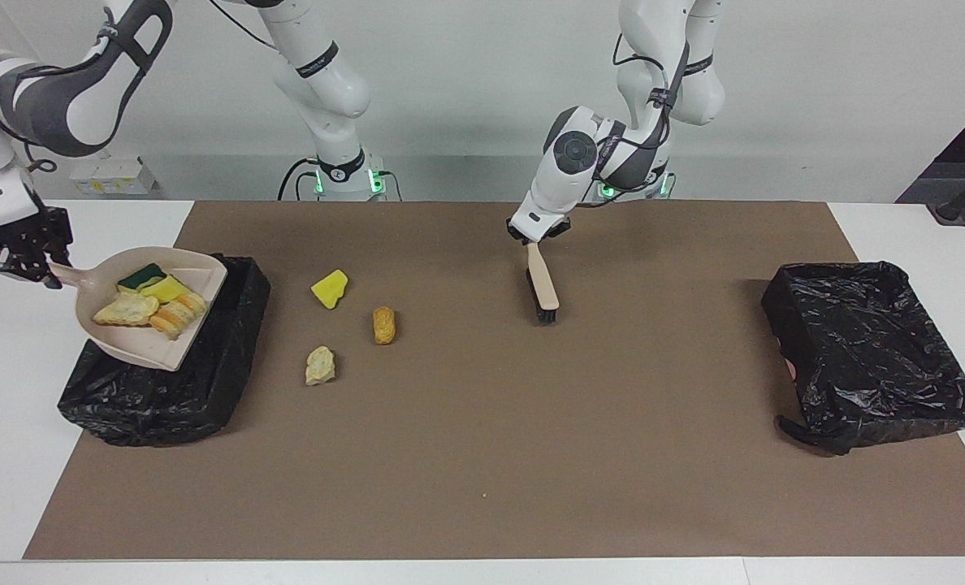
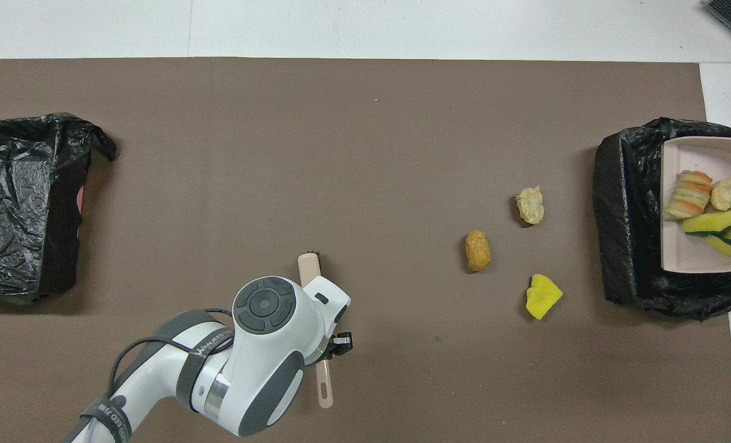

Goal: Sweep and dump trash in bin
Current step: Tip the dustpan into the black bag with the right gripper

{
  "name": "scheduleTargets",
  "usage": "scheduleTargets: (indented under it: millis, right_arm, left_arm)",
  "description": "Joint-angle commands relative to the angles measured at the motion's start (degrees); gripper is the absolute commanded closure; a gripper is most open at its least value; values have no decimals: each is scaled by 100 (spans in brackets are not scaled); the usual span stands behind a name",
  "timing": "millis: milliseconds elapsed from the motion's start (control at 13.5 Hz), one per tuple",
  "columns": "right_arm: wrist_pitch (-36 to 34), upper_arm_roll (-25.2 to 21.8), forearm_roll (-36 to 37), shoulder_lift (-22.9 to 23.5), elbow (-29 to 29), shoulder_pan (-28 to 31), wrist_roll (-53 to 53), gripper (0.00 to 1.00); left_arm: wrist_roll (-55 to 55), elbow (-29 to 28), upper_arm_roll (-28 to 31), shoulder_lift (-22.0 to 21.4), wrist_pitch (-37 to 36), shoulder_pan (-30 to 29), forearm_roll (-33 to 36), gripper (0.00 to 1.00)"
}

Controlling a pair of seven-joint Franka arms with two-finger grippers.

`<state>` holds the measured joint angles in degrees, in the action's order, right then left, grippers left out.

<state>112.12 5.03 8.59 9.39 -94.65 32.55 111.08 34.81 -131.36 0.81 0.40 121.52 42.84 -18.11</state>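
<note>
Take the bin point(image 1: 166, 398) at the right arm's end of the worktop point(image 1: 11, 487) as the reference for every position below.

1. Find the right end effector point(image 1: 23, 252) raised just beside the bin, over the white worktop edge. Note it clamped shut on the handle of the dustpan point(image 1: 137, 345).
2. Find the dustpan held above the bin, close to level, its mouth over the bin opening. Read its long axis from handle to mouth, running from the end effector across the bin toward the left arm's end.
3. Check the trash in the pan point(image 1: 153, 305): yellow and green sponge pieces with bread-like pieces, lying mid-pan, between the end effector and the mouth.
4. Judge the coming move as a tip toward the mouth, handle end up, so as to slide the load along that axis and down into the bin. Keep the mouth inside the bin's rim to avoid spilling.
5. Count three scraps on the mat beside the bin, toward the left arm's end: a yellow sponge piece point(image 1: 330, 288), a pale lump point(image 1: 320, 366) and a brown nugget point(image 1: 383, 325). Judge them as unswept, with the right arm the nearer one.
6. Well apart from the bin, find the left end effector point(image 1: 535, 236) closed on the handle of the brush point(image 1: 543, 286), bristles down at the mat, waiting.
7. Farthest from the bin, note a second black-lined bin point(image 1: 864, 349).
</note>
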Motion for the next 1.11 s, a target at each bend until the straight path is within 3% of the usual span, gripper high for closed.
scheduleTargets:
  millis: [0, 295, 369, 517, 591, 738, 812, 1034]
  right_arm:
    - [100, 77, 1113, -130, -167, -20, -803, 100]
    - [30, 86, 2056, -139, -238, -293, -1753, 100]
    - [-93, 69, 2338, -174, -299, -502, -2235, 100]
    - [-453, 86, 2988, -296, -396, -810, -3071, 100]
    - [-559, 77, 3174, -358, -414, -1012, -3301, 100]
    - [-918, 77, 3753, -490, -422, -1451, -3601, 100]
    - [-1120, 77, 3903, -516, -422, -1610, -3802, 100]
    - [-1604, 77, 4474, -543, -422, -2050, -4137, 100]
  left_arm:
    - [-115, -206, 33, -145, 135, -48, -105, 73]
    - [-300, -294, 33, -154, 249, -127, -105, 72]
    - [-308, -294, 33, -154, 241, -118, -105, 58]
    - [-361, -294, 33, -146, 206, -136, -96, 50]
    - [-431, -259, 42, -137, 206, -153, -96, 30]
    - [-440, -206, 77, -75, 180, -162, -96, 17]
    - [-423, -119, 95, -49, 110, -171, -61, 0]
    - [-423, 14, 121, 22, -23, -469, 35, 0]
